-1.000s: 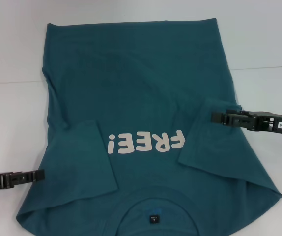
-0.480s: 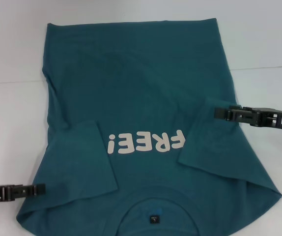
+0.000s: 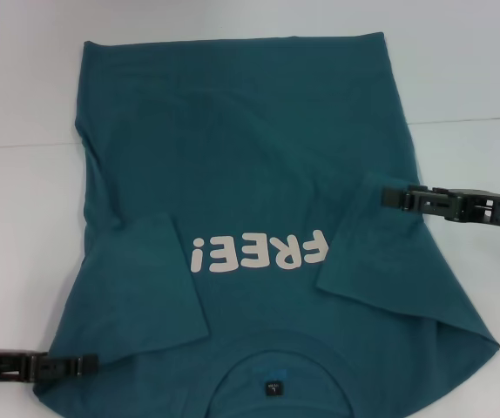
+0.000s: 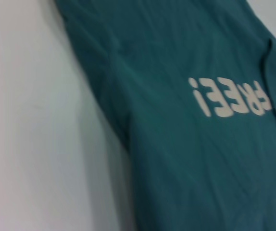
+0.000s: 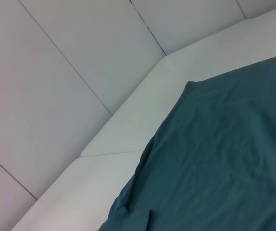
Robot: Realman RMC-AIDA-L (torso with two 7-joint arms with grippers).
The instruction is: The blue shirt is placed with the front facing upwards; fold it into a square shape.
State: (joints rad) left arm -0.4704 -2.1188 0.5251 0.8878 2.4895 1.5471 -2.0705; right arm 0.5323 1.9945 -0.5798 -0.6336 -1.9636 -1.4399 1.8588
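Note:
The blue shirt (image 3: 250,148) lies flat on the white table (image 3: 23,218), front up, with its collar and dark label (image 3: 272,386) nearest me. The pale "FREE!" lettering (image 3: 259,252) shows between both sleeves, which are folded inward over the chest. My left gripper (image 3: 89,364) sits low at the shirt's near left shoulder edge. My right gripper (image 3: 388,198) reaches in from the right at the corner of the folded right sleeve (image 3: 389,252). The left wrist view shows the shirt (image 4: 176,154) and its lettering (image 4: 229,98); the right wrist view shows the shirt's (image 5: 224,168) far part.
White table surface (image 3: 468,78) surrounds the shirt on the left, right and far sides. A seam line (image 3: 476,119) crosses the table. In the right wrist view, the table's far edge (image 5: 128,134) meets a pale panelled wall (image 5: 56,72).
My left gripper has moved nearer to me and rightward, reaching the shirt's left shoulder edge. My right gripper has drawn back slightly to the right. The shirt has not shifted.

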